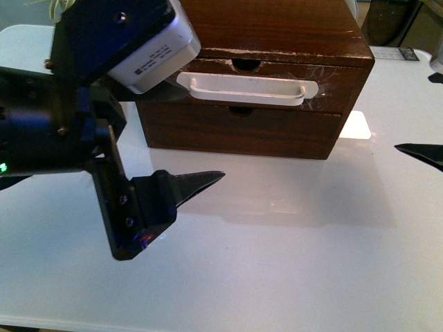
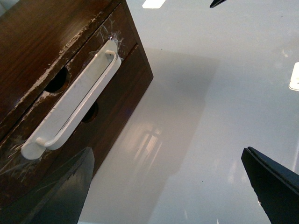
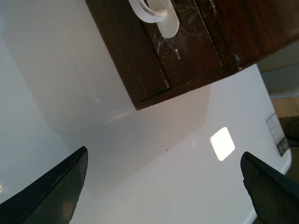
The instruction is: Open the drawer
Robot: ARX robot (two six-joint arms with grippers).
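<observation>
"Two drawers in that dark-brown wooden chest [image 1: 277, 24] on the glossy white table [image 1: 277, 270]. Which one is ours?"

"The upper one, the wide, shallow dark-brown wooden drawer [image 1: 342, 86] with the long white plastic bar handle [image 1: 246, 88] and pale glue smears round its ends. It sits flush in the chest, fully closed. The plain handleless dark wooden drawer front [image 1: 235, 135] beneath it is not the job."

"Why is the left gripper [image 2: 167, 156] held low in front of the chest's left part?"

"I'd say it is lining up on the handle. Its wrist view looks along the bar, and its dark tapered fingers [image 2: 65, 191] are spread wide with nothing between them, a gap ample for the bar. It is near the drawer front but not touching it."

"And the right gripper [image 3: 164, 156]?"

"Also spread and empty, over bare table off the chest's right corner and well apart from the handle. It is probably on its way in to the handle too, alongside the left one."

"What matters next?"

"Getting a finger behind the bar, which stands off the wood, then pulling straight out. Nothing braces the chest, so it may slide."
</observation>
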